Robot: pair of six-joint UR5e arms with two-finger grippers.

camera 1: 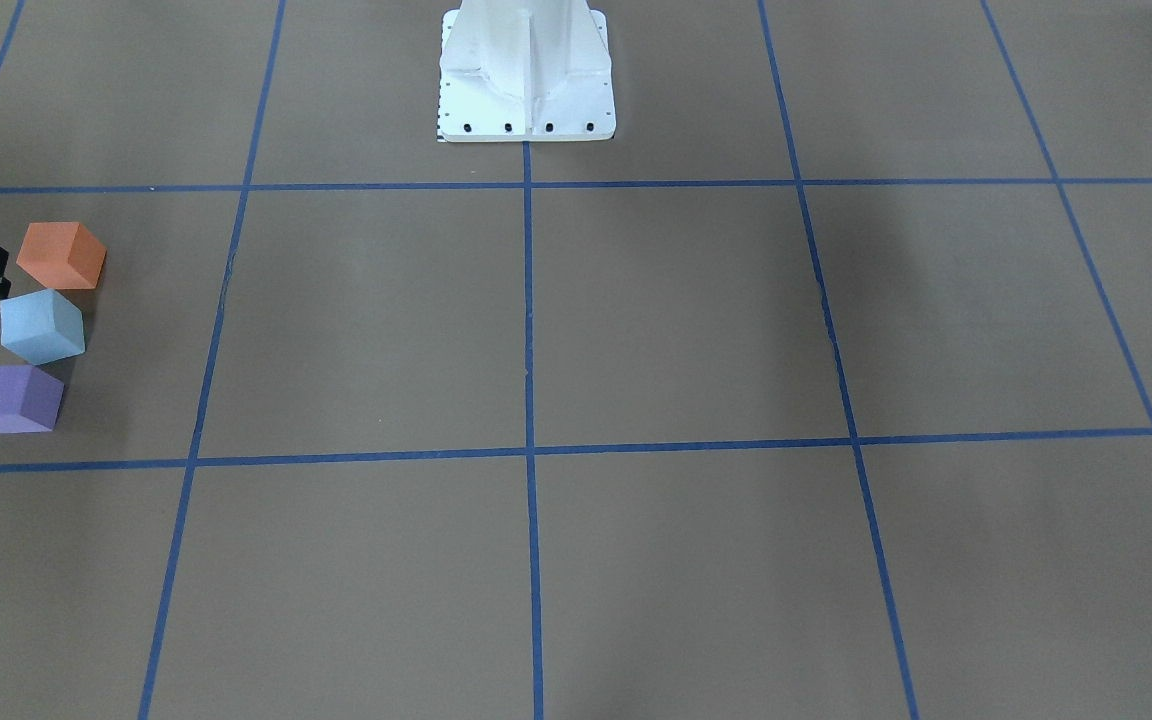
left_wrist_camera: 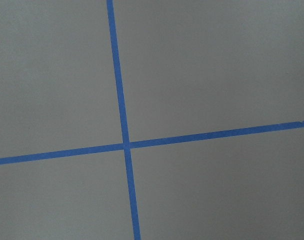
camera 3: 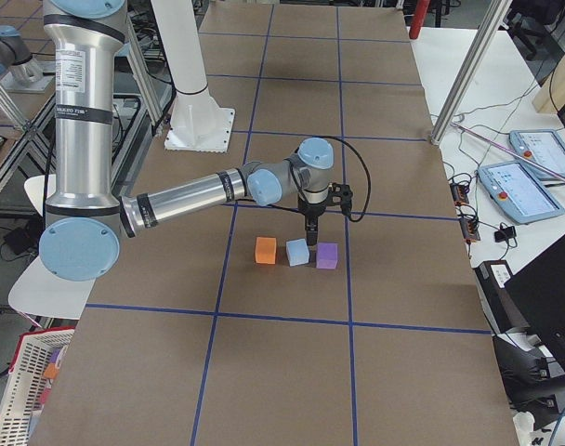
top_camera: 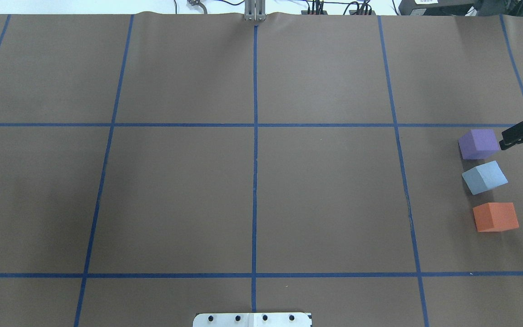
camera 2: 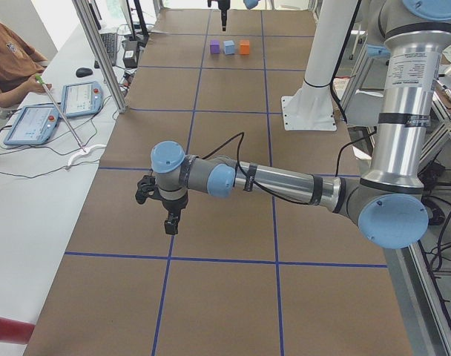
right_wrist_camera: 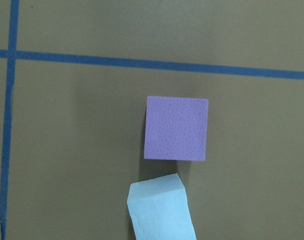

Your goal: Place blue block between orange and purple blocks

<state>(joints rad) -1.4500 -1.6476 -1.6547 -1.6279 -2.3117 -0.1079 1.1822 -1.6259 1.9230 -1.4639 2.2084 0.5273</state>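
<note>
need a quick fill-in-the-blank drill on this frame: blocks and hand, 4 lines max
1. The blue block lies between the orange block and the ____ one.
2. The hand near the row belongs to the robot's ____ arm.
3. In the right wrist view, the blue block is cut off by the ____ edge of the frame.
4. The row counts ____ blocks in all.

Missing words: purple; right; bottom; three.
</note>
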